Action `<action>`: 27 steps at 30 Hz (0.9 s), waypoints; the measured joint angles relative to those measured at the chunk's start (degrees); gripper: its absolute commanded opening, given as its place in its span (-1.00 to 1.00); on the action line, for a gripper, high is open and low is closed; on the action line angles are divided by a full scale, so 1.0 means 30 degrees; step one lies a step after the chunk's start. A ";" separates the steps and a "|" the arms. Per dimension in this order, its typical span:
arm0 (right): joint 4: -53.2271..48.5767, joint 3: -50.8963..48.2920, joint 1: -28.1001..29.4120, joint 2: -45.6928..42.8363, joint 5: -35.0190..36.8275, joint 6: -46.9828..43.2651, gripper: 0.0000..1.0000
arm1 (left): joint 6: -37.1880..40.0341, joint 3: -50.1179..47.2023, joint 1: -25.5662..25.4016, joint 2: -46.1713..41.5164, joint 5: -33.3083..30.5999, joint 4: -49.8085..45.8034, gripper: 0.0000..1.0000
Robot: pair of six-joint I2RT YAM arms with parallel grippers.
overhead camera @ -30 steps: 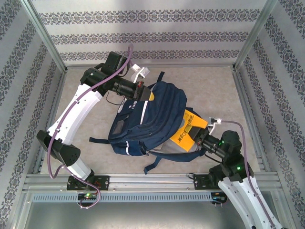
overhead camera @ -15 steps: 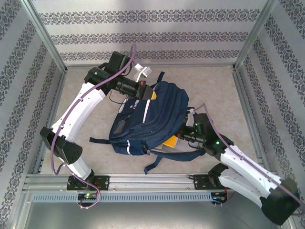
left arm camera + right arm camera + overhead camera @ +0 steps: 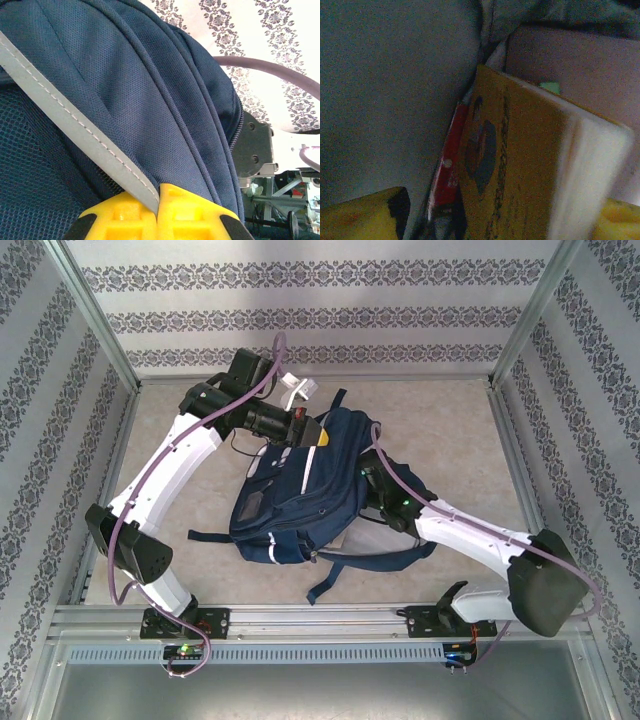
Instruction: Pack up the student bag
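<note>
The student bag [image 3: 300, 490], navy with a grey strip, lies in the middle of the table with its mouth toward the right. My left gripper [image 3: 305, 432] sits at its upper edge. In the left wrist view that gripper [image 3: 159, 192] is shut on the bag's grey strip [image 3: 75, 125] and the blue fabric. My right arm [image 3: 470, 535] reaches into the mouth, its fingers hidden by the fabric. Inside, in dim light, a yellow book [image 3: 520, 165] stands between the wide-apart fingers of my right gripper [image 3: 505, 202]. The left finger [image 3: 360, 215] is clear of it.
A thin red-covered item [image 3: 447, 170] lies against the book's left side in the bag. Dark straps [image 3: 360, 565] trail toward the near rail. Patterned walls enclose the table [image 3: 450, 430], with bare room at the back right.
My right arm has swung left and pushed the yellow book from outside the bag's right side into its mouth, and its jaws have spread apart. The left gripper keeps its hold.
</note>
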 measured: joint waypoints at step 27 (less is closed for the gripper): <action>-1.1176 -0.1610 0.0036 -1.2356 0.7519 -0.5501 0.29 | -0.6535 -0.5464 0.1523 0.0073 -0.6768 0.7402 -1.00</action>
